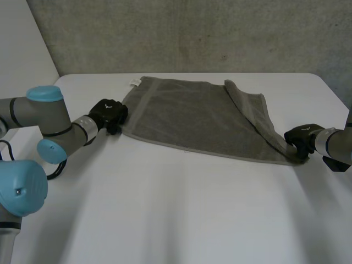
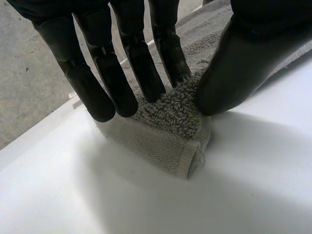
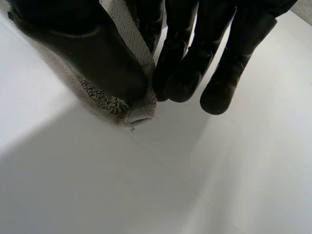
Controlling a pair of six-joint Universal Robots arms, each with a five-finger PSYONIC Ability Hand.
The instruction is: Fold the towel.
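A grey-brown towel (image 1: pixel 195 118) lies spread across the far half of the white table (image 1: pixel 176 209), its right edge folded over in a ridge. My left hand (image 1: pixel 108 114) is at the towel's near left corner. In the left wrist view the fingers (image 2: pixel 141 63) and the thumb (image 2: pixel 234 68) pinch that bunched corner (image 2: pixel 175 131) between them. My right hand (image 1: pixel 301 138) is at the near right corner. The right wrist view shows its thumb (image 3: pixel 97 58) pressing the towel corner (image 3: pixel 131 109) against the fingers (image 3: pixel 190 73).
A small white label (image 1: pixel 135 82) sticks out at the towel's far left corner. A grey wall (image 1: pixel 192 33) rises behind the table. The table's far edge runs just behind the towel, and bare tabletop stretches in front of it.
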